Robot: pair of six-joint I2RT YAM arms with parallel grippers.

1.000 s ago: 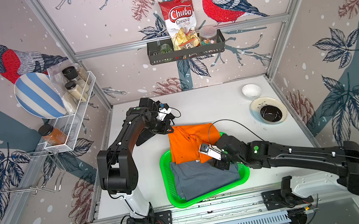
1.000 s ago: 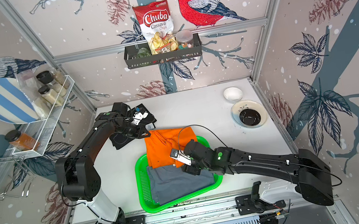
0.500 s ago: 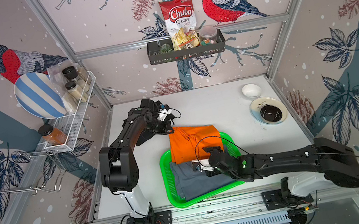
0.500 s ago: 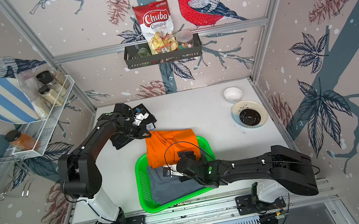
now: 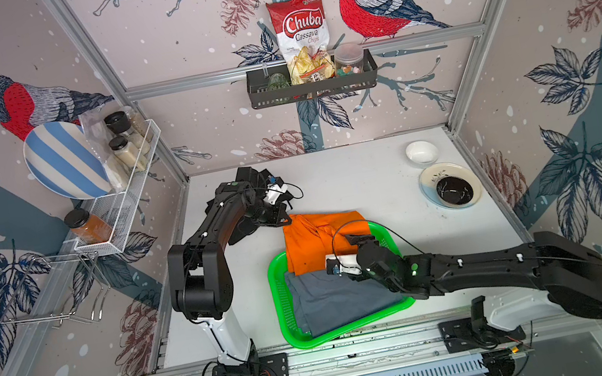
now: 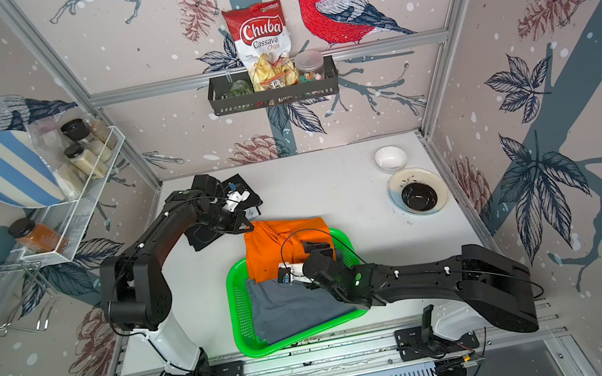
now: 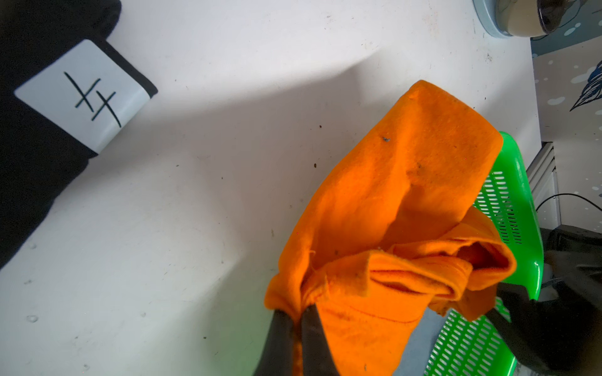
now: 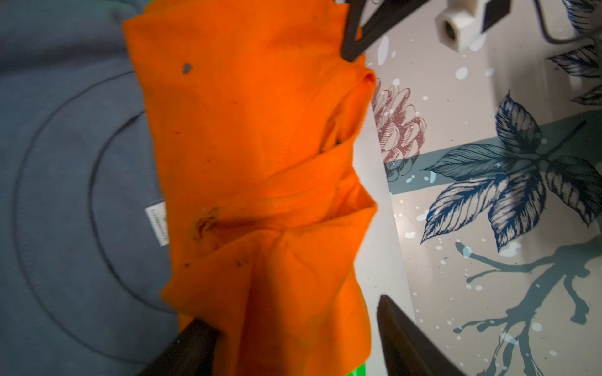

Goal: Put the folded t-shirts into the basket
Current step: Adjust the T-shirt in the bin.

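The green basket (image 5: 279, 285) (image 6: 235, 292) stands at the table's front. A slate-grey t-shirt (image 5: 336, 300) (image 8: 65, 162) lies in it. The orange t-shirt (image 5: 312, 237) (image 6: 275, 243) lies rumpled, half over the basket's far rim and half on the table. My left gripper (image 7: 298, 320) (image 5: 288, 221) is shut on its far left corner. Over its part in the basket my right gripper (image 8: 299, 338) (image 5: 354, 240) is open, with orange cloth between the fingers and one finger (image 8: 407, 335) clear of it. The black t-shirt (image 7: 32, 162) (image 6: 203, 235) with a white tag (image 7: 84, 94) lies at the back left, partly under the left arm.
A small white bowl (image 5: 422, 152) and a plate with a dark bowl (image 5: 450, 185) sit at the back right of the table. On the back wall hangs a black shelf (image 5: 313, 90), and a white wire rack (image 5: 123, 187) is on the left wall.
My right gripper turned over the basket but hardly moved from its place at the orange shirt. The left arm barely moved and kept its grip.
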